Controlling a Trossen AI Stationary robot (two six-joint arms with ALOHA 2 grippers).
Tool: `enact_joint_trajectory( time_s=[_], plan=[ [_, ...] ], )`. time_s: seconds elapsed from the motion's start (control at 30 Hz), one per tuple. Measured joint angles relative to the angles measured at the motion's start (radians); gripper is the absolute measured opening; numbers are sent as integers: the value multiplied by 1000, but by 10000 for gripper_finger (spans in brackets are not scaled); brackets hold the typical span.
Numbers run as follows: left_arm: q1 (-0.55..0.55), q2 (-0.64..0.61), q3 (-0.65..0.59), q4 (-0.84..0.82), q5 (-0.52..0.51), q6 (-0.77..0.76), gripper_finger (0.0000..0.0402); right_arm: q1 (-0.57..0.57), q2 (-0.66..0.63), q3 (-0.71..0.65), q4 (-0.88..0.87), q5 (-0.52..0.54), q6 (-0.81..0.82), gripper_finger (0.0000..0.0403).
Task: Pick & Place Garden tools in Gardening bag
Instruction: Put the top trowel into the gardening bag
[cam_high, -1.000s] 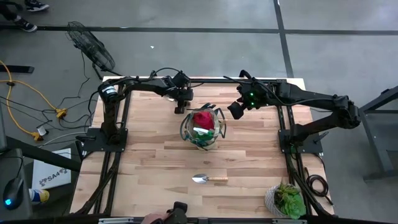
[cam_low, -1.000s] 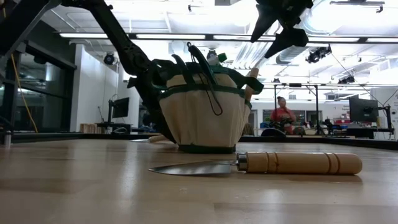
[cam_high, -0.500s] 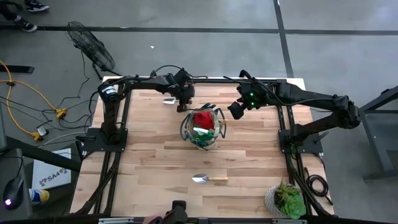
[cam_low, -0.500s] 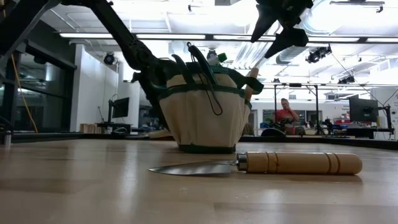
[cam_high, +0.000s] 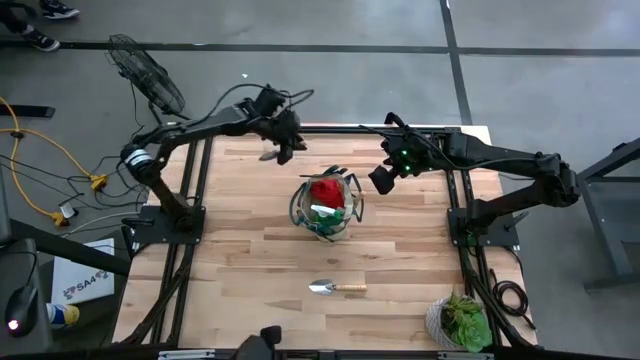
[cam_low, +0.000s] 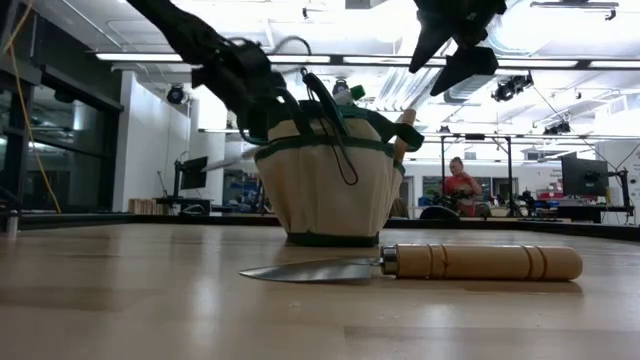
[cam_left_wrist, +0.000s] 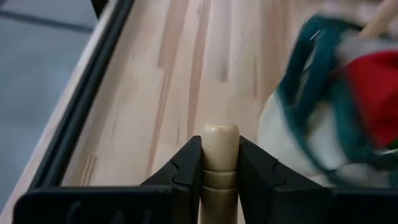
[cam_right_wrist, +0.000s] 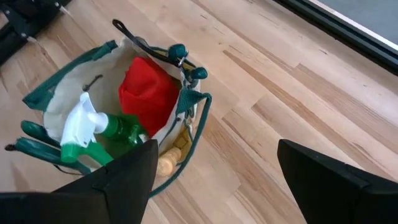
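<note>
Wood-plank table (cam_high: 240, 250), round-ended wooden handle (cam_left_wrist: 220, 155)

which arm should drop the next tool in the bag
Left. The left gripper is shut on a wooden handle, lifted off the table beside the bag. The right gripper hangs open and empty near the bag; the trowel lies far from both.

Bright overhead strip lights (cam_low: 330, 58); left wrist view motion-blurred.
</note>
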Motion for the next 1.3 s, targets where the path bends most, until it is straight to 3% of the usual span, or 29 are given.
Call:
enact_joint_trajectory(
  time_s=[0.2, 0.37, 0.53, 0.67, 0.87, 1.2, 1.3],
  plan=[
    [13, -154, -119, 61, 62, -100, 65, 0, 0, 0, -18, 0, -37, 321],
    [4, -314, -317, 277, 83, -268, 65, -1, 0, 0, -16, 0, -85, 321],
    [-30, -483, -514, 560, 55, -475, 65, -1, -2, 0, -14, -1, -132, 321],
    [-86, -575, -623, 705, -32, -603, 65, -1, -17, 0, 11, -38, -198, 321],
    [-205, -631, -671, 740, -209, -651, 65, -2, -97, -54, 85, -83, -268, 321],
    [-342, -634, -670, 779, -387, -664, 65, -37, -432, -388, 274, -232, -208, 321],
    [-357, -634, -670, 812, -409, -678, 65, -36, -534, -459, 285, -232, -176, 321]
  ],
)
